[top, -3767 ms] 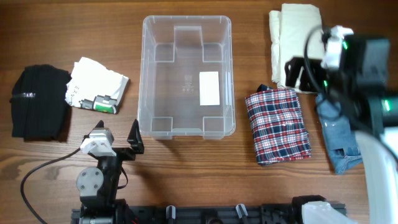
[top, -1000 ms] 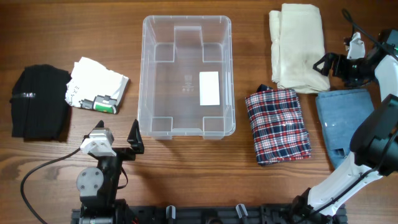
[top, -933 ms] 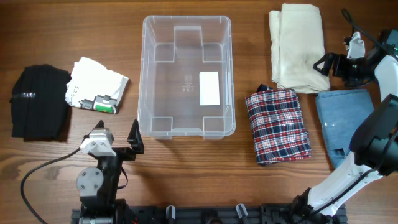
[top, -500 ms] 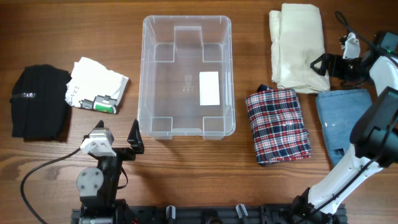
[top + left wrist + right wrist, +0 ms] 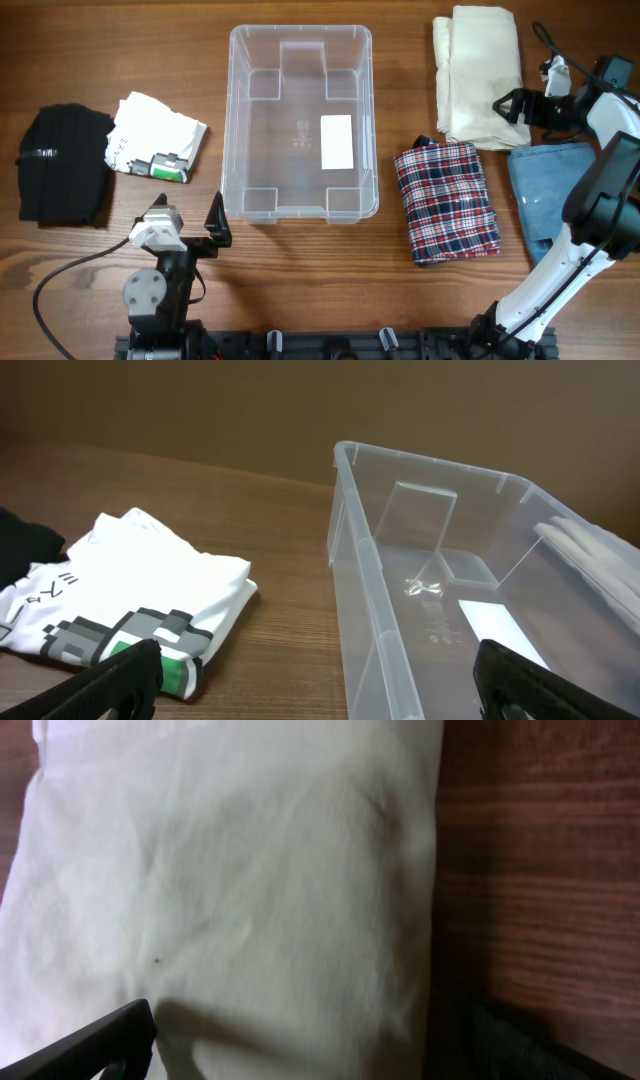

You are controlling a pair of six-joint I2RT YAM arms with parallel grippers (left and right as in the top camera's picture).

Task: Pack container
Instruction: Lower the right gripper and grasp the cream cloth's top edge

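The right gripper's (image 5: 512, 107) fingers (image 5: 105, 1042) are spread wide with nothing between them. They straddle the near right edge of a folded cream cloth (image 5: 478, 70), which fills most of the wrist view. I cannot tell whether the tips touch the fabric. That arm reaches in from the right side of the wooden table (image 5: 300, 290), crossing over a folded pair of blue jeans (image 5: 545, 195) that lies just below the cream cloth. A folded red and navy plaid cloth (image 5: 447, 200) lies beside the jeans on their left. The left gripper (image 5: 320, 695) also has its fingers (image 5: 110, 685) wide apart and empty. It hangs close to its base at the front of the table, just off the container's front left corner, and it touches nothing. The container (image 5: 285, 150) is a clear plastic tub with a white label on its floor. It stands upright and empty in the middle of the table, between the two groups of clothes. To its left lies a folded white shirt (image 5: 155, 135) with a green and black print, and a folded black garment (image 5: 65, 165) lies against the shirt's far side.
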